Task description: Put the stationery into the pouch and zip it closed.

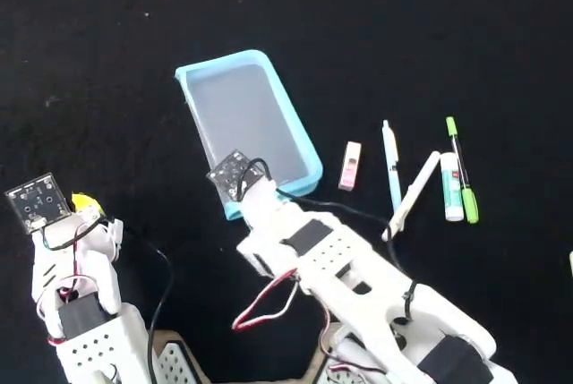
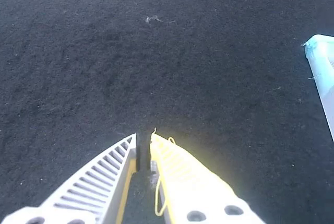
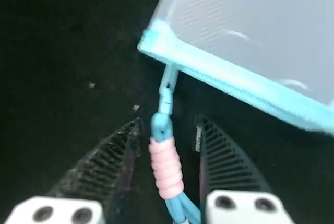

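**A:** High view: report positions

**B:** The pouch [image 1: 246, 120] lies flat at the centre of the table [image 1: 107, 62]. To its right is a row of stationery: eraser [image 1: 351, 166], blue pen [image 1: 391, 167], white pen [image 1: 412, 194], glue stick [image 1: 451, 187] and green pen [image 1: 462, 169]. The white pen is tilted between the blue pen and the glue stick. All five items lie on the table, outside the pouch and apart from it. The right arm [image 1: 349, 268] extends to the pouch's near corner. The left arm [image 1: 76, 303] stands at near left, well apart from the pouch

**A:** Left wrist view: tool state?

**B:** The left gripper [image 2: 143, 138] is clenched. Its fingertips almost meet and there is nothing between them. It hangs over bare table, and a pouch corner lies farther off

**A:** Right wrist view: tool state?

**B:** The right gripper [image 3: 167, 125] is released, with its fingers spread. The zip pull [image 3: 164, 156], a blue cord with pink beads, runs between the fingers from the pouch's corner. Contact with either finger cannot be confirmed. The gripper sits just beside that corner, low over the table
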Controlling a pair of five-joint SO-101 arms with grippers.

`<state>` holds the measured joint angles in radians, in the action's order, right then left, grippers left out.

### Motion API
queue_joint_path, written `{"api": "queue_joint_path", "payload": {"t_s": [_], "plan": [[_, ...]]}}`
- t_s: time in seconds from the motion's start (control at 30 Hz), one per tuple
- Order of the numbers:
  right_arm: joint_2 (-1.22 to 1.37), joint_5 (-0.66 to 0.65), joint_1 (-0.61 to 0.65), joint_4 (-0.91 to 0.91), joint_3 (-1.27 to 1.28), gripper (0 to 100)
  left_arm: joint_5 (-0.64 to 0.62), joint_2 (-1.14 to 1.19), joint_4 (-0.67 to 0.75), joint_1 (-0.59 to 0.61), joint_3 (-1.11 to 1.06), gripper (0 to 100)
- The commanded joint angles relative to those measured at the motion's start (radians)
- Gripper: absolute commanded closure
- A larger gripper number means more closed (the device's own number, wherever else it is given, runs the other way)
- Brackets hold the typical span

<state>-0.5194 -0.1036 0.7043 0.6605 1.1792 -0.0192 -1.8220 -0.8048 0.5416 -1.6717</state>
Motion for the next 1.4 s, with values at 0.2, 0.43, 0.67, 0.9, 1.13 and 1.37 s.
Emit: {"api": "queue_joint_path", "payload": {"t_s": [0.2, 0.43, 0.67, 0.9, 1.13, 1.37], "plan": [[0.193, 0.017, 0.012, 0.012, -0.157, 80.0, -0.009, -0.002, 0.012, -0.007, 0.004, 94], [0.334, 0.006, 0.012, 0.08, -0.271, 88.4, -0.009, -0.002, 0.012, -0.007, 0.002, 94], [0.289, -0.166, -0.037, 0.132, -0.28, 98.8, -0.009, -0.002, 0.012, -0.007, -0.001, 94], [0.074, -0.176, 0.023, 0.002, -0.275, 98.8, -0.009, -0.002, 0.012, -0.019, 0.001, 94], [-0.047, -0.176, 0.091, -0.315, -0.097, 98.8, -0.009, -0.002, 0.012, -0.084, 0.001, 94], [-0.053, -0.18, 0.086, -0.549, 0.077, 98.8, -0.008, -0.002, 0.003, -0.268, -0.027, 84]]}}
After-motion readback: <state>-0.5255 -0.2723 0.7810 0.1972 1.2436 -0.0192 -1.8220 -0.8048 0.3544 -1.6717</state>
